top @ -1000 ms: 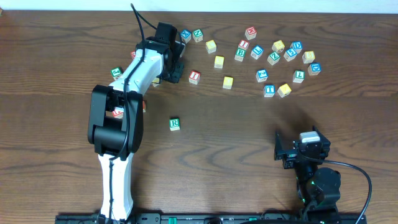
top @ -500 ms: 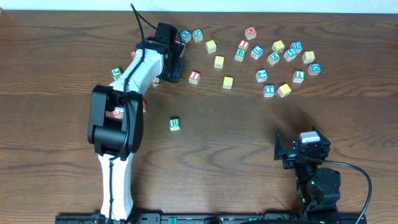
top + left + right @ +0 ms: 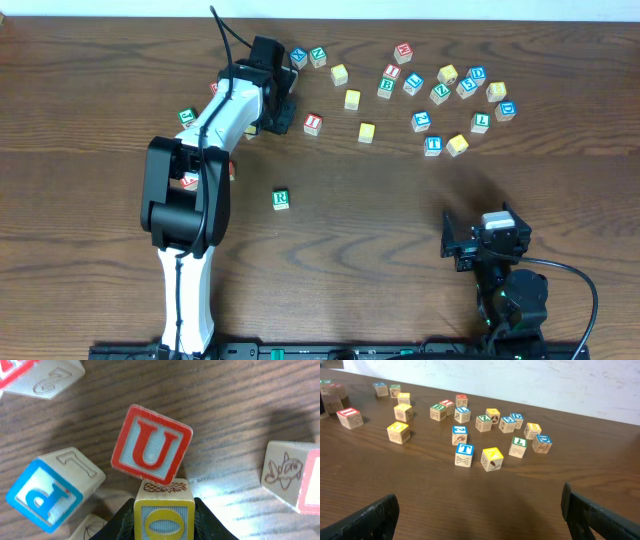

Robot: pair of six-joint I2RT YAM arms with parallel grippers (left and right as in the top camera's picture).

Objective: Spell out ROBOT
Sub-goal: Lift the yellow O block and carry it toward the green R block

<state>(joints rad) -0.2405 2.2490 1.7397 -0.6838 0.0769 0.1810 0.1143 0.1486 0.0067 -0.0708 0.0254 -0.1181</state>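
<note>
Between left hand fingers, far-left counter: yellow O cube clamped, red U cube just beyond. R cube alone mid-counter, likely word start. Done: one letter of five. Left: this O, B cube, T cube, second O, unidentified among six loose yellow-topped cubes. Right hand wide, empty.

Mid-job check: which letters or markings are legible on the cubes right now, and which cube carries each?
"O": yellow O cube, between the fingers of the left gripper.
"U": red U cube, just beyond it.
"R": green R cube, alone mid-table.
"T": blue T cube.
"I": red I cube.
The other cubes' letters are too small or tilted to read with certainty.
</note>
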